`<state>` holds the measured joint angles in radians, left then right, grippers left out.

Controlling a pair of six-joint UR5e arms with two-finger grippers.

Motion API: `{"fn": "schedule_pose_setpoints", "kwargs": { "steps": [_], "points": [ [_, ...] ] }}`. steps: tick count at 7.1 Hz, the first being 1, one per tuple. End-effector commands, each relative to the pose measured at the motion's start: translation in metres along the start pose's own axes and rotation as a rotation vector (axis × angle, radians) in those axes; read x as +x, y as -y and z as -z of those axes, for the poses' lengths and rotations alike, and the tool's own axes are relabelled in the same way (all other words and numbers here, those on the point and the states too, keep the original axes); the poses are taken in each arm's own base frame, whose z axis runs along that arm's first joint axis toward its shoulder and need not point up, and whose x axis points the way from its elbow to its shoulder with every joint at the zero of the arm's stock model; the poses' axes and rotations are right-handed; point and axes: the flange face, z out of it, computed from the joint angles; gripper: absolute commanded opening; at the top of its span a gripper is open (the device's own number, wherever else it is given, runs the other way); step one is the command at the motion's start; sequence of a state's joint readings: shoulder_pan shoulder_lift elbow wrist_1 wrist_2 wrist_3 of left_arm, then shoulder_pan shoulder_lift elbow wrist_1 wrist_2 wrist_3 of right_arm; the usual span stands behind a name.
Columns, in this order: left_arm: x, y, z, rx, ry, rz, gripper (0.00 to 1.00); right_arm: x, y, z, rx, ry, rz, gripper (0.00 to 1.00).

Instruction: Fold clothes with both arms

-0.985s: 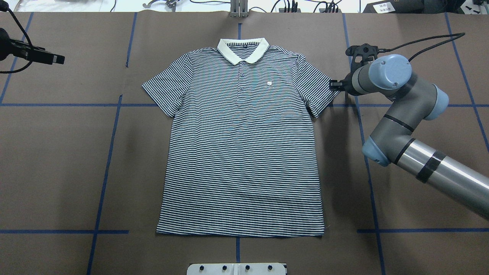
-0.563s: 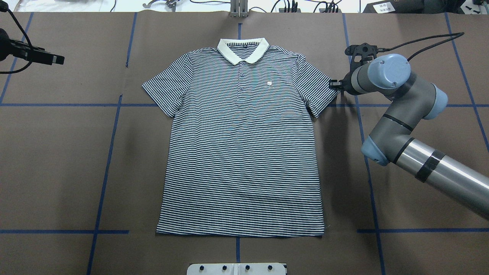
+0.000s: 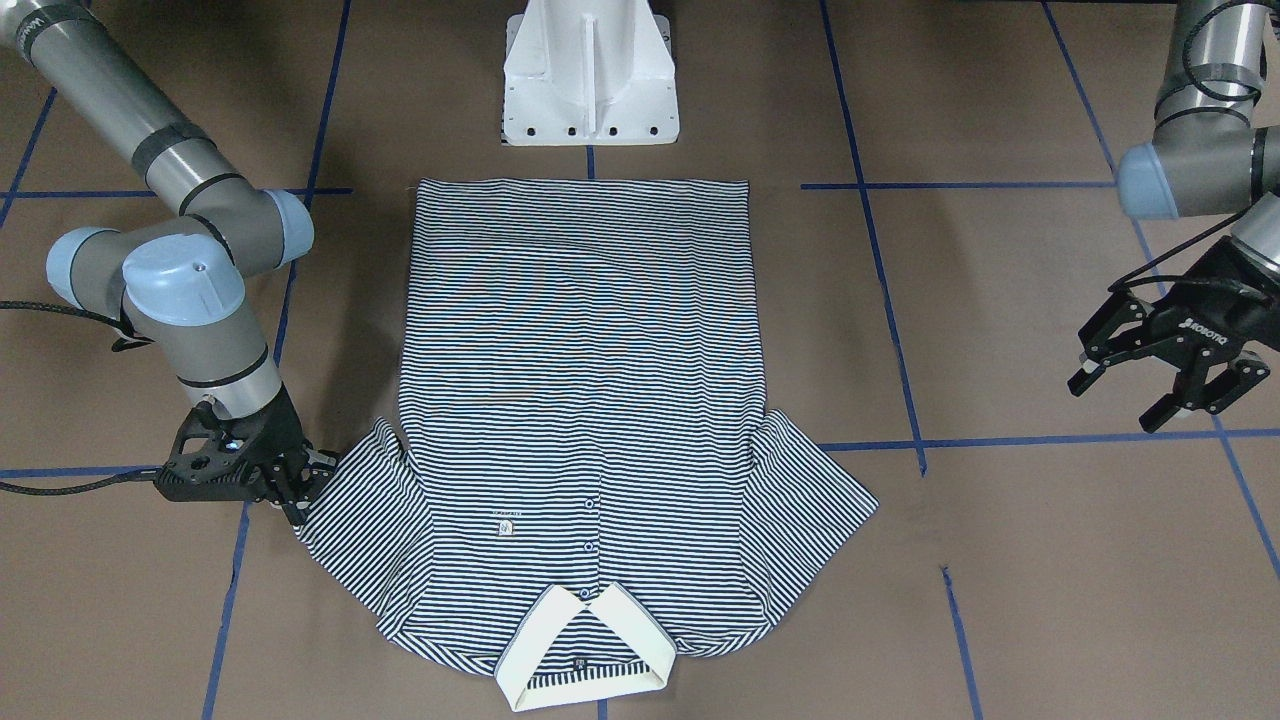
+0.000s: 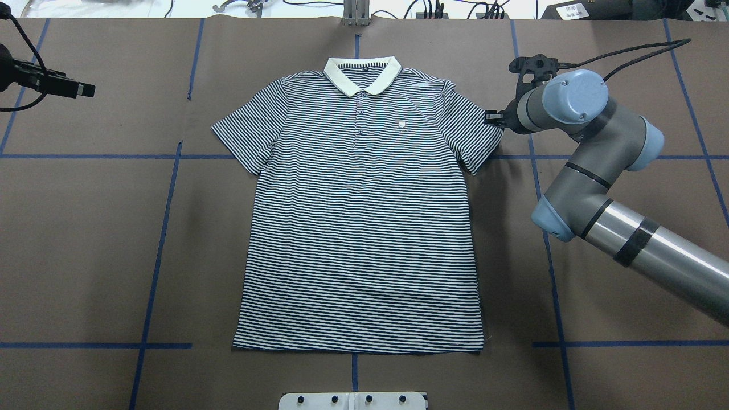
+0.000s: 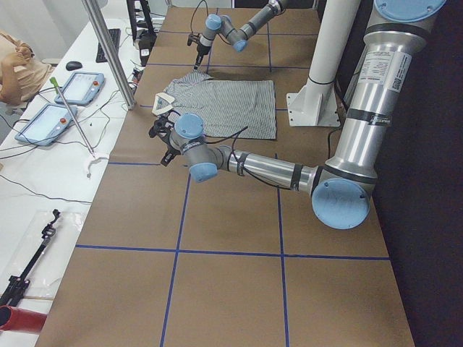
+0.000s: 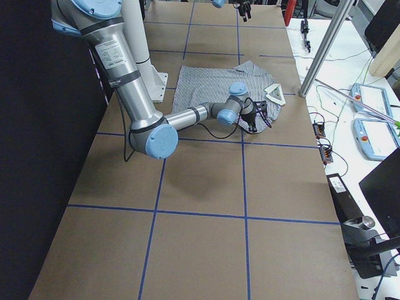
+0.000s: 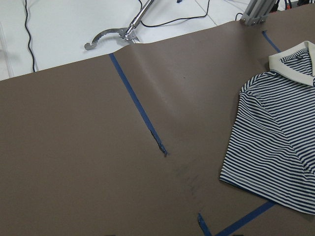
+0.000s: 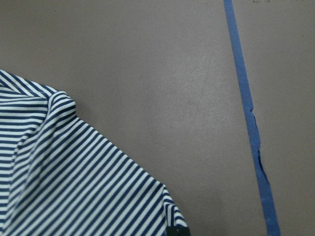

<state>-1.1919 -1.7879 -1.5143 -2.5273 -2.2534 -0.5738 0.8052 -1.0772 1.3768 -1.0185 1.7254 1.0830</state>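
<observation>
The striped polo shirt lies flat and face up on the brown table, its cream collar toward the far edge. It also shows in the front view. My right gripper is down at the outer corner of the shirt's right-hand sleeve. In the right wrist view a black fingertip sits on that slightly curled sleeve corner, and the jaws look shut on it. My left gripper is open and empty, held above the table well off the other sleeve.
The white pedestal base stands at the shirt's hem side. Blue tape lines cross the brown paper. An operators' bench with tablets, cables and an aluminium post runs along the far edge.
My right gripper has shifted a little left and toward the far edge, onto the sleeve corner. The shirt and my left gripper have barely moved.
</observation>
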Motion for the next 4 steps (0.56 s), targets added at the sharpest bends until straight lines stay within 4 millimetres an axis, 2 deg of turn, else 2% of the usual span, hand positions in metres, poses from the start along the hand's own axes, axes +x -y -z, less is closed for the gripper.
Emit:
{"fn": "schedule_pose_setpoints", "kwargs": {
  "steps": [1,2,3,4],
  "points": [
    [0.000,-0.001,0.001,0.002,-0.001,0.000,0.84,-0.071,0.017,0.043,-0.005,-0.042,-0.110,0.00],
    [0.000,-0.001,0.001,0.002,-0.001,-0.002,0.84,-0.136,0.004,0.053,0.013,-0.042,-0.153,0.00],
    [0.000,-0.001,0.001,0.002,-0.001,-0.002,0.84,-0.187,-0.004,0.065,0.031,-0.047,-0.204,0.00],
    [0.000,-0.001,0.001,0.002,-0.001,0.000,0.84,-0.220,-0.011,0.065,0.037,-0.044,-0.224,0.00]
  ]
}}
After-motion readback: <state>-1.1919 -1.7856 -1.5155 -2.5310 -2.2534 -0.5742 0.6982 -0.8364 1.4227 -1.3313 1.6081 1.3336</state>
